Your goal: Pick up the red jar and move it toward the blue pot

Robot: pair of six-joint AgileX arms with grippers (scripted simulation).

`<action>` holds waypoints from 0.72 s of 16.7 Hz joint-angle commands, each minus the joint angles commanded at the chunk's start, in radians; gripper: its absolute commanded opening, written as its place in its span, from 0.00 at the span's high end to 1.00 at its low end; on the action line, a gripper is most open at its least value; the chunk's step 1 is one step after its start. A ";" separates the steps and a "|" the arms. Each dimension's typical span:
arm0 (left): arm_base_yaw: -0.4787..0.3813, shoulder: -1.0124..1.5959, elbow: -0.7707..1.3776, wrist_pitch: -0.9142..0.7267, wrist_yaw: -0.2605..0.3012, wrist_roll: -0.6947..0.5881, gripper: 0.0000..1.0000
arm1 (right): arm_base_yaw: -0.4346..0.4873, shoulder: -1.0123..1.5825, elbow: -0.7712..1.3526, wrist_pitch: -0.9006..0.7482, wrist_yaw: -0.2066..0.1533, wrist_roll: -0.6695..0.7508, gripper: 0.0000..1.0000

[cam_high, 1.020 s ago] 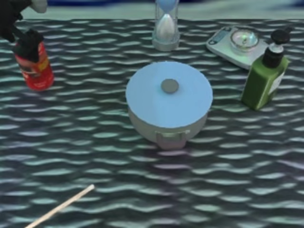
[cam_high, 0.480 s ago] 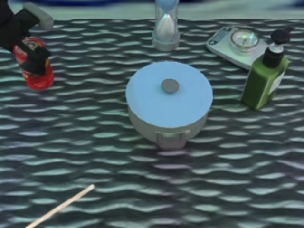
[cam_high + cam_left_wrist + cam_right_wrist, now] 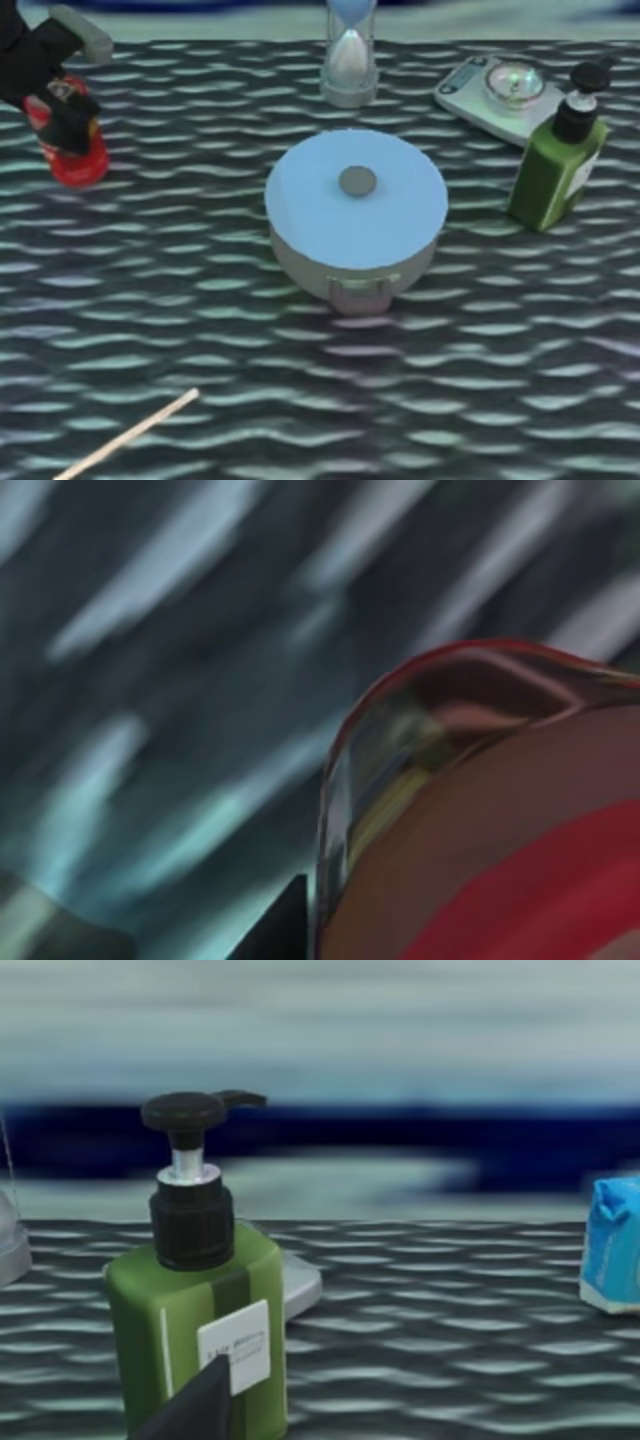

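Far left of the table, toward the rear: left gripper (image 3: 62,113) down on the red jar (image 3: 80,165), black fingers (image 3: 72,122) astride its upper part, apparently clamped on it; only the jar's red lower body and a strip of lid visible beneath the gripper in the top view. In the left wrist view, red jar (image 3: 480,820) pressed close against the camera, glossy rim and red band filling the lower right of the frame, dark fingertip (image 3: 275,930) just beside it, patterned table (image 3: 150,680) blurred behind. Jar well apart from the blue pot (image 3: 355,215), not yet near it.

Front left: thin pale stick (image 3: 130,433) lying diagonally on the table (image 3: 200,320), reaching to the front edge.

Centre: blue pot upright, flat light-blue lid seated, small grey knob (image 3: 357,181) at mid-lid, grey handle (image 3: 358,293) facing the front. Behind it at the rear edge: hourglass (image 3: 349,55) standing upright.

Rear right: silver kitchen scale (image 3: 495,92) flat on the table. Just beside it, to the right: green pump bottle (image 3: 555,170), black pump head, white label.

Right gripper: out of the top view; in the right wrist view only a dark fingertip (image 3: 195,1410) at the frame edge, so grip width cannot be told. Same view: green pump bottle (image 3: 195,1330) close in front, blue-and-white packet (image 3: 612,1245) well apart from it
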 joint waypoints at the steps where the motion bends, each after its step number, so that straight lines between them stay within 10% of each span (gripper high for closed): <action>1: 0.000 0.000 0.000 0.000 0.000 0.000 0.53 | 0.000 0.000 0.000 0.000 0.000 0.000 0.00; 7: 0.000 0.000 0.000 0.000 0.000 0.000 0.98 | 0.000 0.000 0.000 0.000 0.000 0.000 0.00; 12: 0.000 0.000 0.000 0.000 0.000 0.000 1.00 | 0.000 0.000 0.000 0.000 0.000 0.000 0.00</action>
